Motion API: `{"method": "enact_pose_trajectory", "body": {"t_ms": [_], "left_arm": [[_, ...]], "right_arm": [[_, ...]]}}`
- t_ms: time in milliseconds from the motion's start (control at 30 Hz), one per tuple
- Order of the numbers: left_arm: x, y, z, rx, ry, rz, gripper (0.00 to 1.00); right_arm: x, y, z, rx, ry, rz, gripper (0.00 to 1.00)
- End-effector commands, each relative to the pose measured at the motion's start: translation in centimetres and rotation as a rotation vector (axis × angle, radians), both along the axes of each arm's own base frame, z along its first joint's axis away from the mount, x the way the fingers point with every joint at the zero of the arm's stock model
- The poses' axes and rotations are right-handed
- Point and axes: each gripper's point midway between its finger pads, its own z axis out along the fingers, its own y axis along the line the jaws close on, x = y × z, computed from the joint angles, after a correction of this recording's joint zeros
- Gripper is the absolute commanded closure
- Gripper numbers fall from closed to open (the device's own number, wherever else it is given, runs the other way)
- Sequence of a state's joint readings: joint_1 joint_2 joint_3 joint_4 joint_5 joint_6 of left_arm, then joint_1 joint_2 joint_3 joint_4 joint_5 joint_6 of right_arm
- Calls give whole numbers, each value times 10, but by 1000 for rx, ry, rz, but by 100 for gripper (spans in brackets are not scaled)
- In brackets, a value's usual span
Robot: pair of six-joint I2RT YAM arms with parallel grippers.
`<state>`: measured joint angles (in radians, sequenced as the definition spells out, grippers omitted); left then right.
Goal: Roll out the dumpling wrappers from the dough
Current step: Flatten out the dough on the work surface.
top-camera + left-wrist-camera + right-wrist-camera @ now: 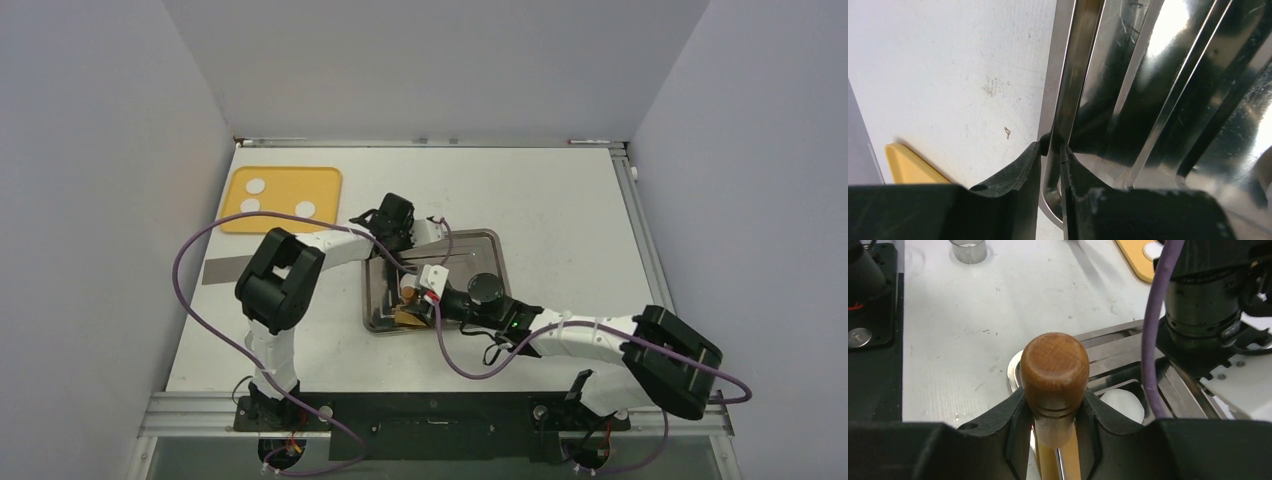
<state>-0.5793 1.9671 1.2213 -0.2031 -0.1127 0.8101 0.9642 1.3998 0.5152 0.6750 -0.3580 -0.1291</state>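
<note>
Overhead, three dough lumps (256,185) sit on a yellow board (290,185) at the far-left part of the table (560,200), well apart from the metal tray (480,250) in the middle. The left arm (330,245) reaches to the tray's far-left rim. The right arm (580,335) reaches over its near-left part.

From the left wrist, the left claw (1050,155) is clenched on the tray's raised rim, one finger on the table side and one inside, with the rim pinched between them. A corner of the yellow board shows beyond.

From the right wrist, the right claw (1054,415) is clamped around the neck of a wooden rolling pin (1054,365), whose rounded knob stands out above the fingers. Just right of it, a white rounded piece (1122,402) lies in the tray's recess, partly hidden; whether it is dough or a flattened wrapper I cannot tell. A small metal cup (968,250) stands on the table farther off.
</note>
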Motion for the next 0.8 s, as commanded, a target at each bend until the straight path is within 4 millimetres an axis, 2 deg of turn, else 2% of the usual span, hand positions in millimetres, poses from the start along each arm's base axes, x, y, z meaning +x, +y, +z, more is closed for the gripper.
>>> {"method": "enact_pose_trajectory", "body": {"t_ms": [0, 100, 200, 400, 567, 667, 767], "left_arm": [[-46, 19, -58, 44, 198, -63, 100], [-47, 19, -57, 32, 185, -76, 100], [-46, 19, -57, 33, 189, -75, 100], [-48, 17, -59, 25, 219, -84, 100], [-48, 17, -59, 22, 219, -85, 100], [-48, 17, -59, 21, 218, -85, 100], [-48, 18, -59, 23, 218, -84, 100]], "right_arm": [[-3, 2, 62, 64, -133, 52, 92], [6, 16, 90, 93, -212, 99, 92], [19, 30, 93, 100, -235, 138, 92], [47, 43, 55, 47, -225, 144, 92], [66, 24, 22, 3, -225, 65, 92], [65, 12, -2, -80, -206, 25, 92], [50, 4, -31, -144, -154, 21, 92]]}}
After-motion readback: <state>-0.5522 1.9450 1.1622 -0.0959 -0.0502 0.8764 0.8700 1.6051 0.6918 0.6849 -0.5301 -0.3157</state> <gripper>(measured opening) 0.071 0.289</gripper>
